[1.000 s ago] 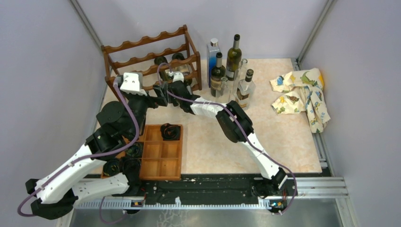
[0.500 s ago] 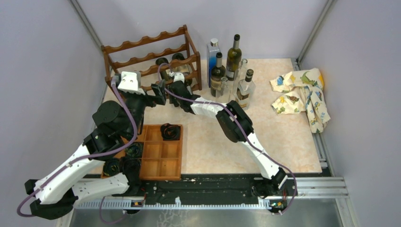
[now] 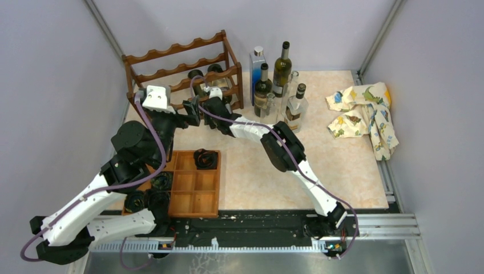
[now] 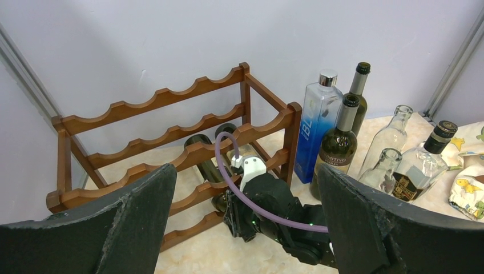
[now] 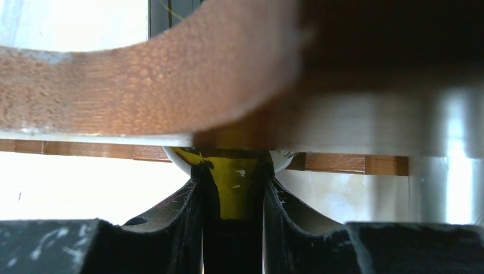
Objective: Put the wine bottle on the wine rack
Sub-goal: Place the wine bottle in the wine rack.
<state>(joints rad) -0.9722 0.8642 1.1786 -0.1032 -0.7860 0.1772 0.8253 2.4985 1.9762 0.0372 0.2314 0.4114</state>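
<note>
The wine rack (image 3: pixel 177 50), dark reddish-brown with wavy rails, stands at the back left of the table; it also fills the left wrist view (image 4: pixel 154 103). A dark green wine bottle (image 4: pixel 201 157) lies in its lower tier, neck pointing out to the front. My right gripper (image 3: pixel 202 103) is shut on that neck, and in the right wrist view the two fingers clamp the green glass (image 5: pixel 234 182) just under a rack rail (image 5: pixel 142 80). A second bottle (image 4: pixel 228 130) lies beside it. My left gripper (image 3: pixel 185 117) hovers wide open in front of the rack, holding nothing.
Several upright bottles stand right of the rack: a blue one (image 3: pixel 257 65), dark green ones (image 3: pixel 281 68), clear ones (image 3: pixel 295 105). A patterned cloth (image 3: pixel 365 111) lies at the right wall. A flat wooden compartment tray (image 3: pixel 194 188) with black items sits near the left arm.
The left arm has barely moved. The right gripper and the bottle have stayed where they were.
</note>
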